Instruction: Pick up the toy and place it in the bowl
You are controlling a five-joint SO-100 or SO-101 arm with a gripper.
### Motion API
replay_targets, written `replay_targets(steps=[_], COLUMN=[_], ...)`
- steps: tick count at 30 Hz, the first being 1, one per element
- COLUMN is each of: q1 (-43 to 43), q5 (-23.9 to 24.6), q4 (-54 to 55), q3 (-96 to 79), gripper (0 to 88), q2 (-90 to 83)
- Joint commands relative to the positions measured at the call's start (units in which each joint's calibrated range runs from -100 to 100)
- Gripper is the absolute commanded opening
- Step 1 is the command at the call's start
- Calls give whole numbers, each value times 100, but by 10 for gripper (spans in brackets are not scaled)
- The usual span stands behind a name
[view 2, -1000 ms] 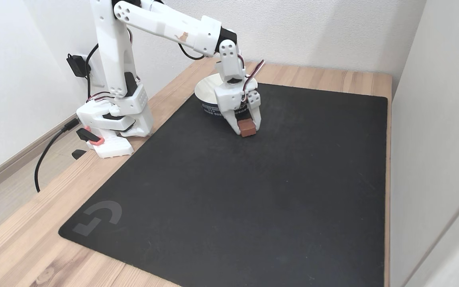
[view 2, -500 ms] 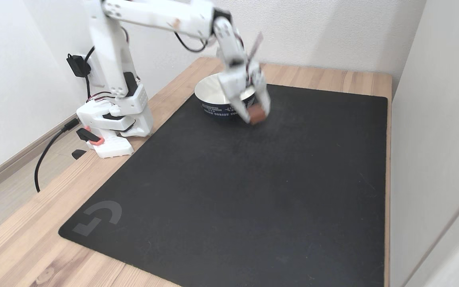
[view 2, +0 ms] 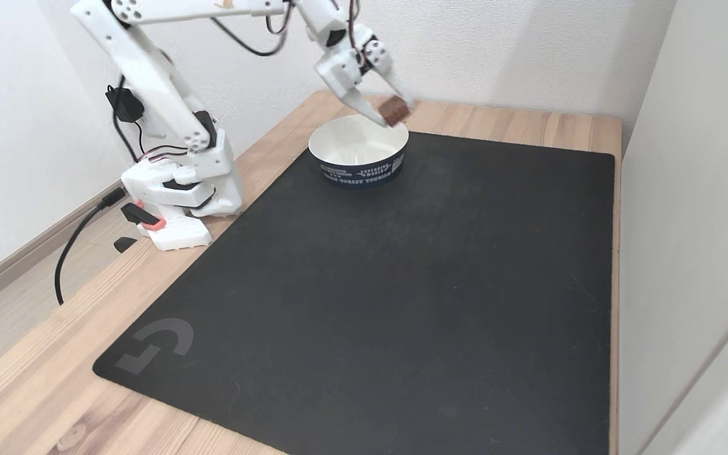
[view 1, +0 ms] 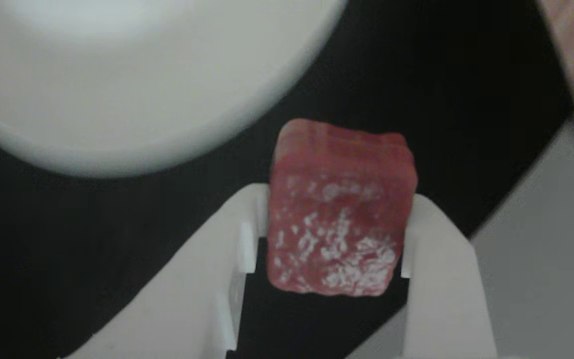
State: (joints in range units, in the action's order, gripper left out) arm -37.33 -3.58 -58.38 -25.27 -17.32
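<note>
A: We have the toy (view 1: 339,214) clamped in the end effector (view 2: 390,109), aloft; pickup done.

B: It hangs at the bowl's (view 2: 339,136) two o'clock rim; centring and release remain.

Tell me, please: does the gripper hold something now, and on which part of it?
Yes. The gripper holds the toy, its two fingers pressed on opposite side faces, one on each side. The toy hangs in the air near the bowl.
</note>
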Motion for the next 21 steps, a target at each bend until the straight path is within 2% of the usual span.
replay_targets(steps=[1, 5, 9, 14, 21], q1=[-546, -654, -947, -930, -922], q5=[259, 353, 514, 514, 514], q4=[766, 1299, 1359, 1858, 1926], q3=[-740, -1281, -2083, -2786, -3210], gripper=[23, 23, 23, 23, 30], q2=[-432, -665, -957, -1332, -1482])
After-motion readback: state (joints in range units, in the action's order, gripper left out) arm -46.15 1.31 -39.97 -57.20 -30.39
